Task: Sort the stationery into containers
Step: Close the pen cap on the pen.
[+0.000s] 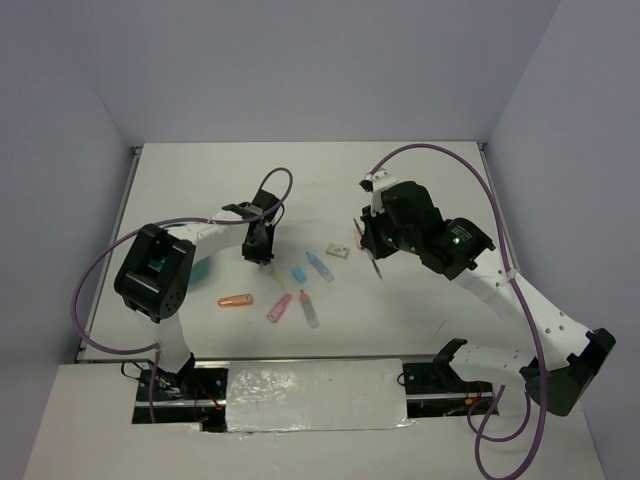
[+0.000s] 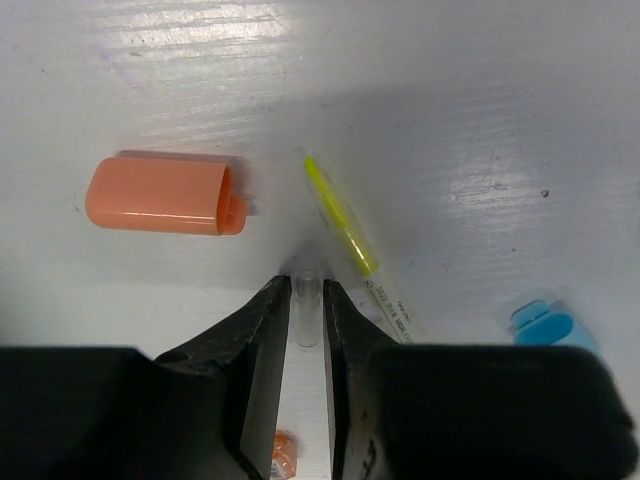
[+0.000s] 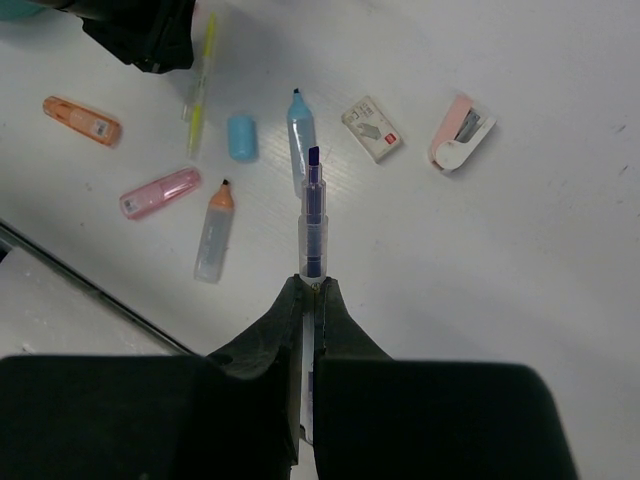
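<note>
Left gripper [image 2: 305, 290] fingers narrowly flanking a clear barrel [image 2: 307, 325], orange cap [image 2: 160, 194] lying left, yellow-tipped clear pen [image 2: 350, 235] slanting just right, light-blue cap [image 2: 550, 325] far right

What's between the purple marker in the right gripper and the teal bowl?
The left arm. The left gripper is down beside the yellow pen, roughly on the straight line from the purple marker in the right gripper to the teal bowl, which sits partly hidden under that arm.
</note>
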